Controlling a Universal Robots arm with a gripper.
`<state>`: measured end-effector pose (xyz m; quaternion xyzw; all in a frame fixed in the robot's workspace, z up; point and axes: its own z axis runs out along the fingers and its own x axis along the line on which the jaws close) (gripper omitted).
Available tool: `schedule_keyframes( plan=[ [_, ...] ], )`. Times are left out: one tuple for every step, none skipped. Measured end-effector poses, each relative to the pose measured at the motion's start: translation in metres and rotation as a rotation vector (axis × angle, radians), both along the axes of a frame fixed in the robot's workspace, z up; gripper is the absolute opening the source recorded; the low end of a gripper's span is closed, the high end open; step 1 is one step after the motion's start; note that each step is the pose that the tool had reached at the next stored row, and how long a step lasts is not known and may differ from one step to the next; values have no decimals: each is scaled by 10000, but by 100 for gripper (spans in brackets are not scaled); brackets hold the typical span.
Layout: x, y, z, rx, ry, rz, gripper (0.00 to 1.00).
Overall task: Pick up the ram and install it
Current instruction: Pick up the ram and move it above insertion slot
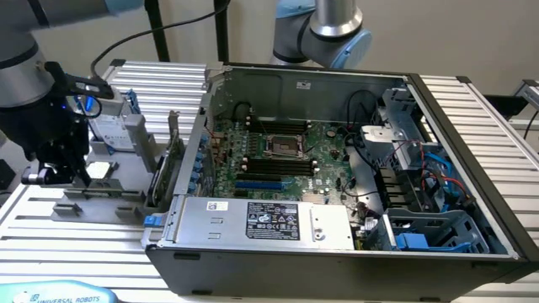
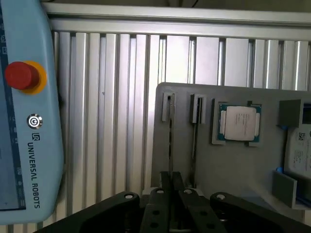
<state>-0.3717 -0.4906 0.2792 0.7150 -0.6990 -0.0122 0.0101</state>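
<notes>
While the gray tray (image 1: 80, 208) lies at the exterior view's left, the gripper (image 2: 172, 178) is clenched on the middle of the ram (image 2: 170, 138), which stands on edge, its long axis running straight through the gripper.

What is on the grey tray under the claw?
A processor chip, a drive and one thin stick standing on edge. The claw hides its near end.

This is a robot lab or workshop. A grey robot arm (image 1: 21, 69) stands over a ribbed metal counter (image 1: 480, 126). An open computer case (image 1: 320, 85) lies on it, and a blue control pad (image 2: 29, 145) with a red stop button (image 2: 19, 75) rests on the counter too.
</notes>
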Motion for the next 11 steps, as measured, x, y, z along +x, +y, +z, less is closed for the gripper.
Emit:
schedule_keyframes(
  plan=[
    [11, 0, 46, 1, 0, 0, 13],
    [23, 0, 91, 0, 2, 0, 13],
    [37, 0, 136, 2, 1, 0, 13],
    [55, 0, 181, 4, 0, 0, 13],
    [74, 0, 226, 4, 2, -1, 13],
    [97, 0, 271, 8, 0, 0, 13],
    [123, 0, 317, 10, 1, 0, 13],
    [154, 0, 363, 13, 2, 0, 13],
    [188, 0, 407, 18, 0, 2, 13],
    [226, 0, 455, 23, 1, 2, 13],
    [265, 0, 500, 27, 3, 3, 13]
  ],
)
